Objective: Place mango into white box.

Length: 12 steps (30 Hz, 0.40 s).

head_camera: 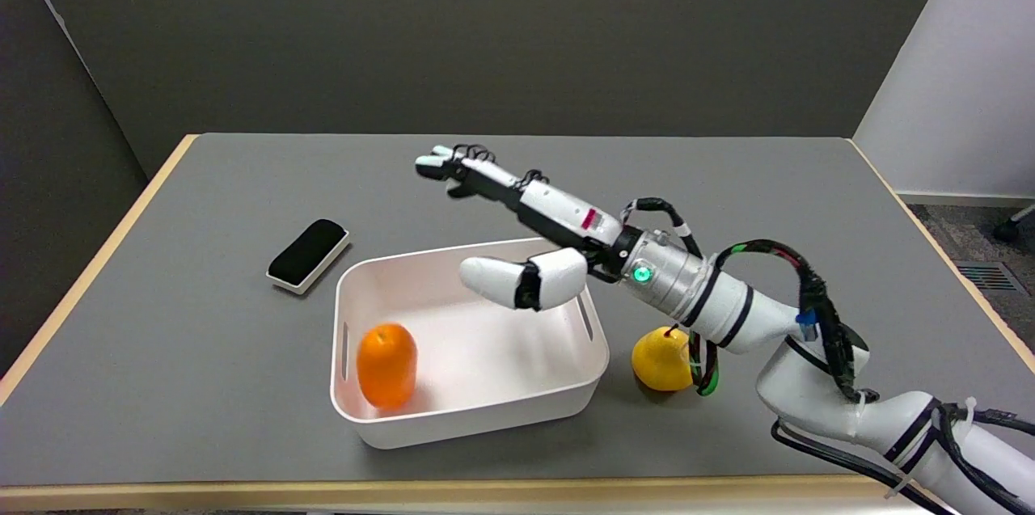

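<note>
An orange mango (386, 365) lies in the left end of a white box (594, 365) on a grey worktop (202, 353), while the right hand (517, 212) hovers above, fingers spread, holding nothing.

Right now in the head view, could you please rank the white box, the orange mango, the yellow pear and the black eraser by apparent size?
1. white box
2-4. black eraser, orange mango and yellow pear look too alike to rank; the eraser lies farther away.

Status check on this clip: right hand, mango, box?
Right hand open, empty, above the white plastic box. Orange mango inside box, left end. Yellow pear-shaped fruit on table beside box, not obstructing.
</note>
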Available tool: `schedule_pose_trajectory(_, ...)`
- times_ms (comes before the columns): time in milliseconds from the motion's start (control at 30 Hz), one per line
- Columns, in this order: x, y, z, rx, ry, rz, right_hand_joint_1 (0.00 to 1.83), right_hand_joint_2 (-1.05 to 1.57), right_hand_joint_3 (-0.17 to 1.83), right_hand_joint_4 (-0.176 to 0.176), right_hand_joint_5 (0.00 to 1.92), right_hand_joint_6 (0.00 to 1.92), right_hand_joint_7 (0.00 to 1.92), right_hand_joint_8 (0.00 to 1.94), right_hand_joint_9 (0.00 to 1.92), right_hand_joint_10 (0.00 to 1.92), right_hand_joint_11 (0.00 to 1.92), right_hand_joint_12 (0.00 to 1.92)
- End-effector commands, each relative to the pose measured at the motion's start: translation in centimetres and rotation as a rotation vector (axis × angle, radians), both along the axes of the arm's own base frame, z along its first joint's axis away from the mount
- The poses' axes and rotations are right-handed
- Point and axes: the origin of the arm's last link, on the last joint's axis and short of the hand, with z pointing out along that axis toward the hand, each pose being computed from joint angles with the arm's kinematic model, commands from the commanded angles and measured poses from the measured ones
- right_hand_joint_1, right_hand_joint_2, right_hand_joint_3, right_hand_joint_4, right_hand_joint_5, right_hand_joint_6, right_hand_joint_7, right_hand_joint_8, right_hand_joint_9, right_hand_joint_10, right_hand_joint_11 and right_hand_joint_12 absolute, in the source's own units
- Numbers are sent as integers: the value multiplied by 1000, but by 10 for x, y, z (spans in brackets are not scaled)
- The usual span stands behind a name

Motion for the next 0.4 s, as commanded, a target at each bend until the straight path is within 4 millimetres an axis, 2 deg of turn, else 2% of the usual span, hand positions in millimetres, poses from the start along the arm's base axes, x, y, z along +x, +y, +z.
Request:
schedule_pose_trajectory(33, 15, -7, 114, -395, -387, 259, 343, 635, 845, 20, 60, 304, 0, 134, 0, 181, -1, 807)
schedule_pose_trajectory(133, 18, -5, 153, -517, -536, 305, 348, 608, 965, 19, 34, 349, -1, 141, -1, 233, -1, 765)
schedule_pose_trajectory(200, 13, -1, 189, -629, -634, 345, 348, 624, 974, 16, 38, 347, -1, 155, -1, 251, -1, 716)
schedule_pose_trajectory(300, 6, 9, 225, -733, -753, 399, 326, 639, 976, 20, 39, 350, 13, 172, -1, 295, -1, 691)
schedule_pose_trajectory(400, -7, 20, 251, -790, -880, 412, 339, 712, 876, 16, 69, 316, 18, 209, 5, 334, 1, 599)
